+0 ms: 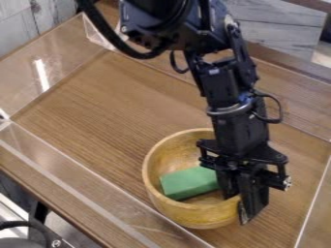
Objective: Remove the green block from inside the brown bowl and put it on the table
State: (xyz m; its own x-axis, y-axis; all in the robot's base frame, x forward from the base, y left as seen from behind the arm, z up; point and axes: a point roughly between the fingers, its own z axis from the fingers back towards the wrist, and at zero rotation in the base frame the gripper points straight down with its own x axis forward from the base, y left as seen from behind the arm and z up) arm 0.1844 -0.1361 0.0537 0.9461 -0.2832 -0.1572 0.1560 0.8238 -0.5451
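Green block [189, 181] seen lying inside brown bowl [175, 212], not yet lifted. Gripper [247, 205] lowered into bowl just beside block, jaws closed on bowl's right rim. Grasp, lift-out, placement on table [116, 107] all left.

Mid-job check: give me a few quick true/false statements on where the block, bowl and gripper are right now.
1. The green block lies inside the brown bowl. True.
2. The gripper holds the block clear of the bowl. False: the block rests in the bowl, and the gripper is shut on the bowl's rim.
3. The bowl sits on the table. True.
4. The bowl is tipped onto its side. False: it stands upright, opening upward.
5. The gripper hangs over the far end of the table, away from the bowl. False: it reaches down into the bowl's right part.
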